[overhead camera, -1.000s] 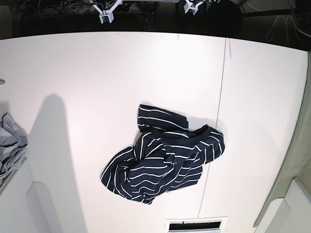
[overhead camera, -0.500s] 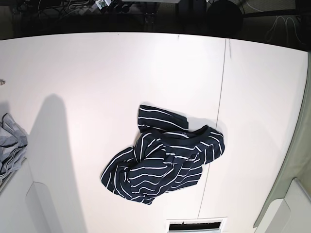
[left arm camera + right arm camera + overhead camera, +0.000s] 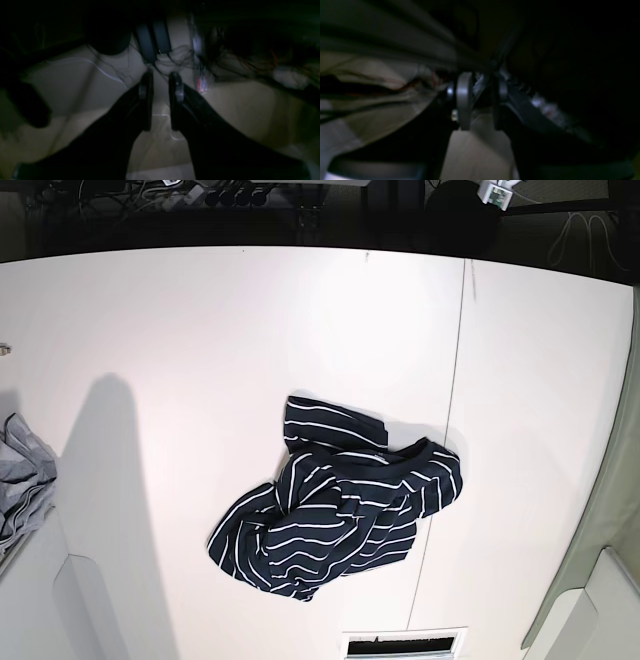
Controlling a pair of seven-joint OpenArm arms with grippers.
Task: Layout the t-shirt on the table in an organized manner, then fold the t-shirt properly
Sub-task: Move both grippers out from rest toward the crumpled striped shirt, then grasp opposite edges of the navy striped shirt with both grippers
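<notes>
The t-shirt (image 3: 336, 510) lies bunched on the table (image 3: 180, 330); both grippers (image 3: 160, 100) (image 3: 480, 100), narrowly parted and empty, could pinch 2 layers together.

t-shirt (image 3: 340, 515) on table (image 3: 200, 330), right of centre (across the seam) | garment (image 3: 22, 475) at left edge

The right gripper (image 3: 480, 100) is filling the middle of a dim, blurred view — its two fingers (image 3: 464, 100) are standing upright with a narrow gap between them, and nothing is sitting in that gap. Pale creased surfaces are showing on the left, crossed by dark lines that may be cables, though the blur is hiding what they are. The right side is lying in darkness.
</notes>
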